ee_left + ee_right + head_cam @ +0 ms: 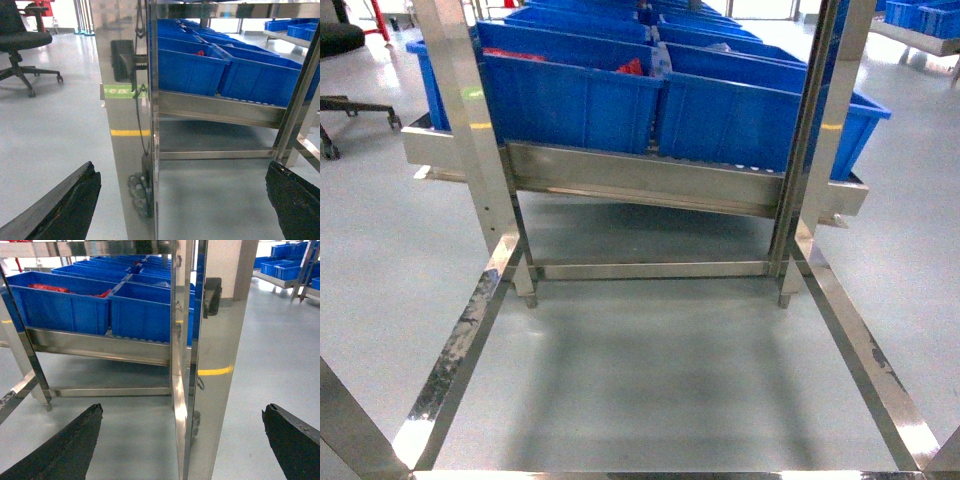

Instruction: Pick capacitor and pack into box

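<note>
Here, both tools (182,200) (182,440) agape before blue bins (570,95).

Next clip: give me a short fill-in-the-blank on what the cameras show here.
1. The bins on the steel rack are coloured ____.
2. In the left wrist view, the left tool's fingers stand ____, holding nothing.
3. The loose items inside the left front bin are ____ in colour.
4. The office chair on the floor is ____.

Missing words: blue; apart; red; black
</note>
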{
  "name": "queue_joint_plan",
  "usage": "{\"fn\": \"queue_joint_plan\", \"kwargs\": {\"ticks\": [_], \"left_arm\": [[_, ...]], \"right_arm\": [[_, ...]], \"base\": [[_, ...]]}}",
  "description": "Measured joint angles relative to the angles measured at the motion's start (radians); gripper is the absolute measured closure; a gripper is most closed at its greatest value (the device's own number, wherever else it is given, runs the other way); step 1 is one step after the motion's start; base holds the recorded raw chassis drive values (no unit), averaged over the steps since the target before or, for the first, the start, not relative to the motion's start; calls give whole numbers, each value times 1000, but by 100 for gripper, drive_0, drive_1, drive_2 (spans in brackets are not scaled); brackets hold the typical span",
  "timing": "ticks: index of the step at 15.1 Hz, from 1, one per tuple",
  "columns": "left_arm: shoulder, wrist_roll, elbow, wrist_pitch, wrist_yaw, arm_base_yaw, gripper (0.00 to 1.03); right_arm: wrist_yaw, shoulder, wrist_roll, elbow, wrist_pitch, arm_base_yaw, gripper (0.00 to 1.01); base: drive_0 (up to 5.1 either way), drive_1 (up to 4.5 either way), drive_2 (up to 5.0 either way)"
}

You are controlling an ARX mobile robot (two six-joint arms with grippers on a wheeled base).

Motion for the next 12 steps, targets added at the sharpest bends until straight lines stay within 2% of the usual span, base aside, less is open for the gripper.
{"fn": "queue_joint_plan", "kwargs": {"ticks": [12], "left_arm": [[0,0,0,-1,0,0,5]], "right_arm": [[0,0,0,0,-2,0,3]], "base": [[0,0,0]]}}
